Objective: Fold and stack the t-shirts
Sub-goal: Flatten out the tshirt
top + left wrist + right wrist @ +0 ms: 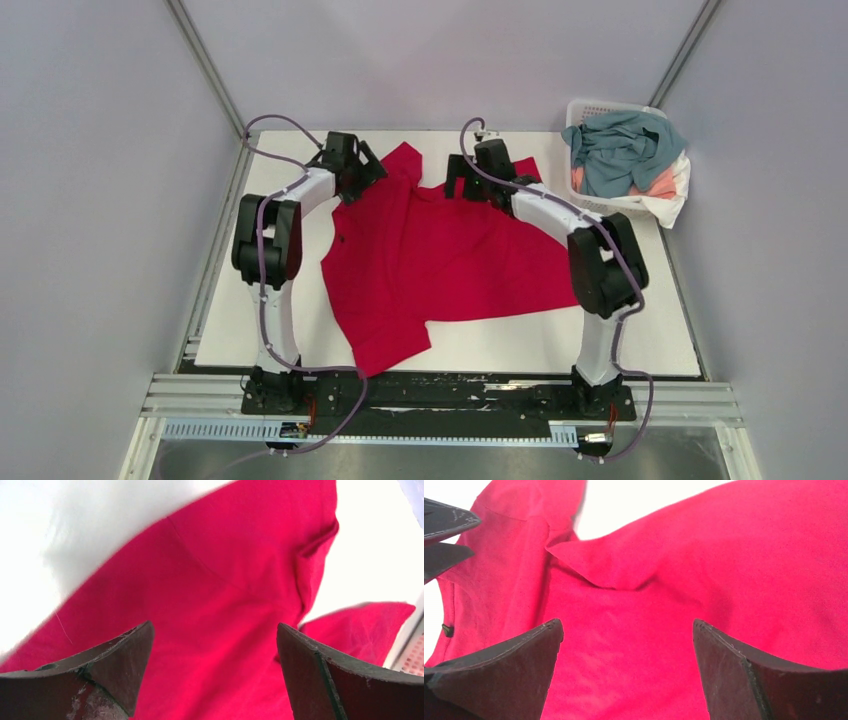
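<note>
Red t-shirt (440, 260) lies spread out on the white tabletop (640, 330), in the middle, between the two arms. It is a bit crumpled, and one corner hangs toward the near edge.

On the left, the left hand (368, 168) is at the far left part of the shirt, close to a bit of red cloth that sticks out toward the back. Its wrist camera shows the two dark fingers (125, 655) spread wide apart. Red cloth lies under them and nothing is pinched between them.

A little to the right, the right hand (458, 188) is over the far edge of the shirt. It is released too: its fingers (519, 665) stand wide apart above a fold in the red cloth, and they grip nothing.

At the far right corner stands a white basket (590, 108). A teal-grey t-shirt (620, 150) is piled on top in it. A pink t-shirt (662, 186) peeks out below that, and a white t-shirt (678, 203) hangs over the basket's side.
</note>
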Available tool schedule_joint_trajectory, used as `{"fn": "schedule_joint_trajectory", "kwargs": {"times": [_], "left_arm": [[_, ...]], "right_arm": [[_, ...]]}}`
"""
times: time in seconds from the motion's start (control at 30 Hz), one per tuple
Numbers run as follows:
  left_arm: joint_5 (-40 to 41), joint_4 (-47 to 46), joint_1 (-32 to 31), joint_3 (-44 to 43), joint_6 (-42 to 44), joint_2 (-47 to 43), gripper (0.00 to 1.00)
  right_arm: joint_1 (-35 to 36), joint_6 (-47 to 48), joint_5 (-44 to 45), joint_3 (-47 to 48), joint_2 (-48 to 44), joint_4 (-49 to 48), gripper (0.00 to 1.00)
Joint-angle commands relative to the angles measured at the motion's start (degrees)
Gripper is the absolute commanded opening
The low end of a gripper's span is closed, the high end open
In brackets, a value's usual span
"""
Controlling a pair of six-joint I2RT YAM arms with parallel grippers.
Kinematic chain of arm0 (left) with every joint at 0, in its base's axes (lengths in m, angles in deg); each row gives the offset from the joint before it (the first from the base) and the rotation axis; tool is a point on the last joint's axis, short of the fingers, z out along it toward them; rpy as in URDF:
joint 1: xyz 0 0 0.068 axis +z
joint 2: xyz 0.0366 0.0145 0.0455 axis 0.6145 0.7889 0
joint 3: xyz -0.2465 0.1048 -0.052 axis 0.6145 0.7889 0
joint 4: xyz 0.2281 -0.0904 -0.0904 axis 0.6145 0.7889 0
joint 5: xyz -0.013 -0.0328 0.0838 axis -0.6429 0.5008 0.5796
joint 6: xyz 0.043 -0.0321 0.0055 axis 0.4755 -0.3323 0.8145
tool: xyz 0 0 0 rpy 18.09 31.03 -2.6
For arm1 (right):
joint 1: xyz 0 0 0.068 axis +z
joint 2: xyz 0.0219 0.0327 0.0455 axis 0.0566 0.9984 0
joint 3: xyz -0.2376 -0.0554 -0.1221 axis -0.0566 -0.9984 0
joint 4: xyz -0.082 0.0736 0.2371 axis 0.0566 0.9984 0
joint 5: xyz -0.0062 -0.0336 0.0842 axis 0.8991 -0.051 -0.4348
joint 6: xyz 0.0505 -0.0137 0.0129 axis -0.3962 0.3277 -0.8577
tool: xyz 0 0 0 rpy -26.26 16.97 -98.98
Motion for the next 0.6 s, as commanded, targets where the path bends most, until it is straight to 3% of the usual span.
{"fn": "schedule_joint_trajectory", "kwargs": {"times": [0.0,0.23,0.47,0.57], "left_arm": [[-3.1,-1.4,1.5,-5.7,0.4,3.8,1.0],[-5.5,4.0,4.2,-6.4,0.5,7.0,1.0],[-3.8,2.9,9.1,10.0,0.6,-2.3,1.0],[-8.3,-1.7,11.3,17.6,0.9,-5.9,1.0]], "right_arm": [[0.1,-1.4,-8.8,12.0,11.5,-0.9,1.0],[-1.0,-1.5,-7.1,23.7,23.5,-0.8,1.0],[-4.9,-3.9,-4.0,16.2,23.2,-0.4,1.0],[-7.4,-5.9,-5.3,11.6,21.3,-0.2,1.0]]}}
